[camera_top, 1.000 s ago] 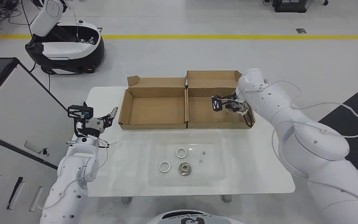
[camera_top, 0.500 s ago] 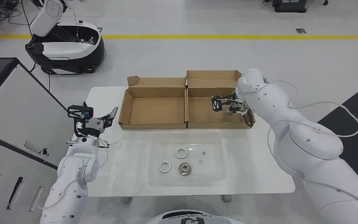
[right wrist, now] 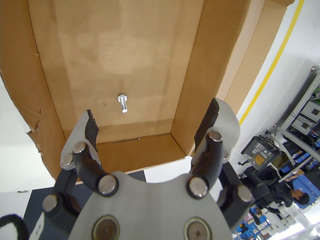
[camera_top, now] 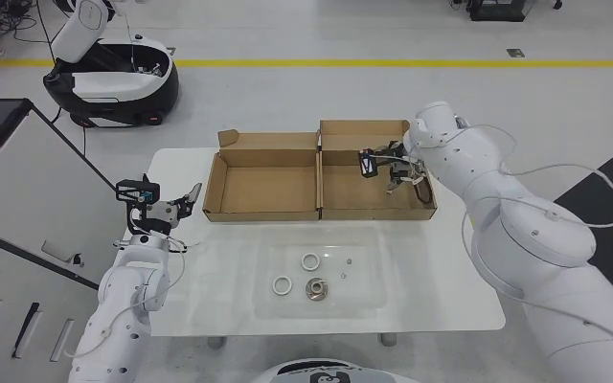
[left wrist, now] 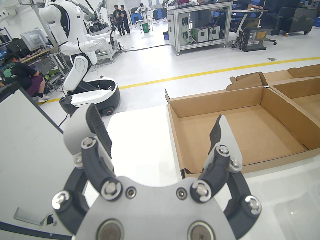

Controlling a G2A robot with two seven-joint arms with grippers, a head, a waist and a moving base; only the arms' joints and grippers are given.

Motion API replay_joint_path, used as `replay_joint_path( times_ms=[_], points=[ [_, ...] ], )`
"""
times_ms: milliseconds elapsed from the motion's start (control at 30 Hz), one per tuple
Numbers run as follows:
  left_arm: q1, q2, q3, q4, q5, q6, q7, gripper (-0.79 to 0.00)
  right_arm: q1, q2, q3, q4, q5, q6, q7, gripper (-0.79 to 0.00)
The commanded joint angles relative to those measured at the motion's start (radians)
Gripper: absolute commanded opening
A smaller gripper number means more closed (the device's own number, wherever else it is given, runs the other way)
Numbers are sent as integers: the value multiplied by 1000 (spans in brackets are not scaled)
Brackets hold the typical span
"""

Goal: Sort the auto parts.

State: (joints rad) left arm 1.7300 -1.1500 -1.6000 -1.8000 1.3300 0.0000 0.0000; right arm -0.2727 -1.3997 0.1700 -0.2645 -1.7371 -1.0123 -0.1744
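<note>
Right gripper (right wrist: 152, 116) was shifted toward the far edge of the right box (camera_top: 369, 127), jaws wide, nothing held. Bolt (right wrist: 122, 103) is seen on the box floor. Left gripper (left wrist: 156, 116) is held wide too.

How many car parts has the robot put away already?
One: a silver hex bolt lies in the right brown cardboard box. Both the right gripper and left gripper are open, holding nothing. Two white rings and a round metal part wait on the white table.

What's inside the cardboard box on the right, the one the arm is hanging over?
A small silver bolt lies on the floor of the right box, below the open right gripper. No other part shows; the floor under the gripper itself is covered.
</note>
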Motion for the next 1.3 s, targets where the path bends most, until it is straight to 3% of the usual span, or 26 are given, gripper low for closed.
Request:
replay_joint_path(
  times_ms=[0,367,700,933,1267],
  points=[
    [0,0,0,0,0,0,0,0,6,4,0,-5,-5,0,-27,0],
    [0,0,0,0,0,0,0,0,46,51,0,-124,-9,0,-163,0],
    [0,0,0,0,0,0,0,0,59,135,15,-331,94,0,-124,0],
    [0,0,0,0,0,0,0,0,41,241,54,-558,215,0,5,0],
    [0,0,0,0,0,0,0,0,-47,422,127,-960,447,0,349,0]
  ],
)
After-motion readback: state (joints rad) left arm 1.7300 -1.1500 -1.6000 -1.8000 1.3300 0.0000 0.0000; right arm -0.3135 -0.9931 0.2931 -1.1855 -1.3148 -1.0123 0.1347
